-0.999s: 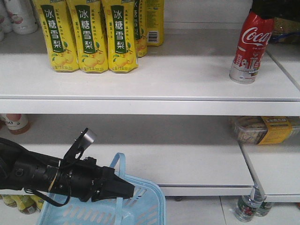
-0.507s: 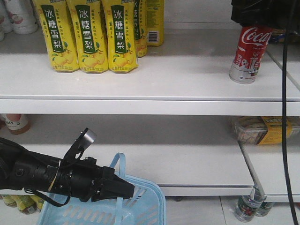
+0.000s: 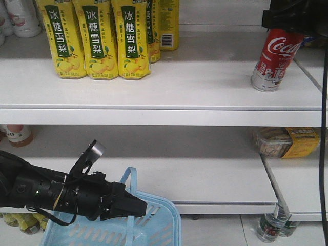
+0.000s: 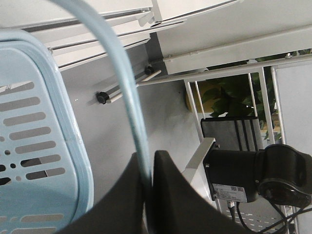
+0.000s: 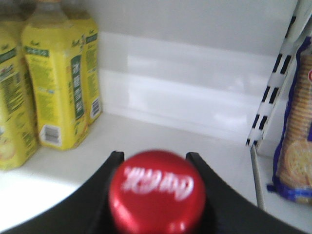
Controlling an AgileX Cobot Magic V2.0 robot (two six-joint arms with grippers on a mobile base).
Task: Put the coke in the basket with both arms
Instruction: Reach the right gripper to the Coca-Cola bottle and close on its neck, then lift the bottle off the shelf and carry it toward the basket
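The red coke stands tilted on the upper white shelf at the right, its top leaning right. My right gripper covers its top from above. In the right wrist view the red cap sits tight between the two black fingers, so my right gripper is shut on it. The light blue basket hangs low at the front left. My left gripper is shut on its pale blue handle, beside the basket's slotted wall.
Yellow-labelled bottles fill the upper shelf's left half. A cracker pack stands past a slotted shelf upright right of the coke. Packaged food lies on the lower shelf, bottles stand on the floor, and a black cable hangs at the right edge.
My right gripper came down over the coke's top and closed round the cap. The coke now leans further right. The left arm and basket have not moved.
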